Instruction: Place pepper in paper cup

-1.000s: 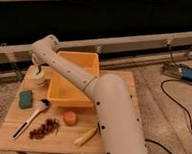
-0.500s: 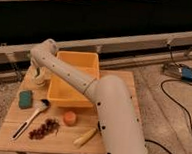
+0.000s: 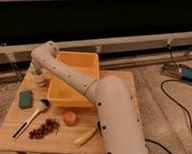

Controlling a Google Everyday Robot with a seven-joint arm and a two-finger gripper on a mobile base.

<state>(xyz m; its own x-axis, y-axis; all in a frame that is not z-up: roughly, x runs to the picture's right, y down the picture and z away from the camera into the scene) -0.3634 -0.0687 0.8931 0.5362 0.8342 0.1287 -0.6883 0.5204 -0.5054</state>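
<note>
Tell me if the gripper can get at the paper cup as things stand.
Probably yes. The gripper hangs right over the paper cup at the back left of the table, beside the yellow tub, with nothing between them. Something green, likely the pepper, shows at the cup's mouth.

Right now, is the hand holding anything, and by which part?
It cannot be told. The hand is low over the paper cup, beside the yellow tub; something green shows there, but any hold is hidden.
</note>
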